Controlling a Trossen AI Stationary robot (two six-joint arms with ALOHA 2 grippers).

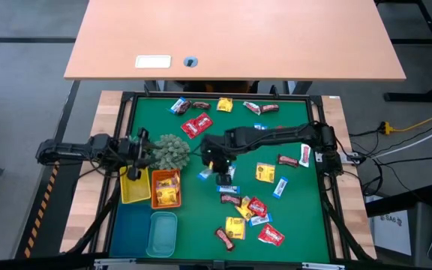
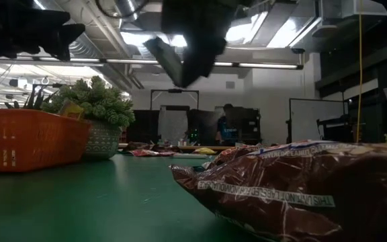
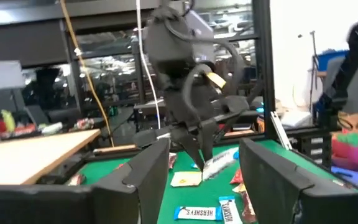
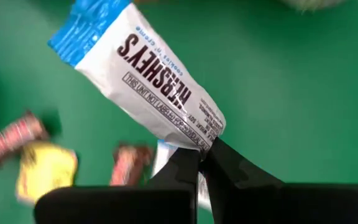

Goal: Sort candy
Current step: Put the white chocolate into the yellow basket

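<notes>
The candy lies scattered over the green mat: red packets [image 1: 196,126], yellow squares [image 1: 265,172], blue-white wrappers [image 1: 280,187] and dark brown bars [image 1: 287,160]. My right gripper [image 1: 214,169] hangs over the mat's middle, shut on a blue-white wrapper [image 4: 148,81] that is lifted clear. My left gripper [image 3: 204,186] stands open at the left edge beside the spiky plant ball [image 1: 171,150], with nothing between its fingers. A two-by-two block of yellow [image 1: 133,187], orange [image 1: 166,189], blue [image 1: 130,225] and teal [image 1: 162,234] trays sits near left. My right gripper pinches one end of the blue-white wrapper [image 4: 199,144] between its two fingertips [image 4: 225,163]. The fingers slant down from the table's right side. The wrapper sticks out beyond the fingertips, clear of the mat [image 3: 219,165].
The orange tray [image 2: 25,138] holds some candy. A large brown packet [image 2: 294,181] lies close in front of the low camera. A wooden desk [image 1: 231,37] stands beyond the far edge. Open green mat lies between the trays and the candy heap.
</notes>
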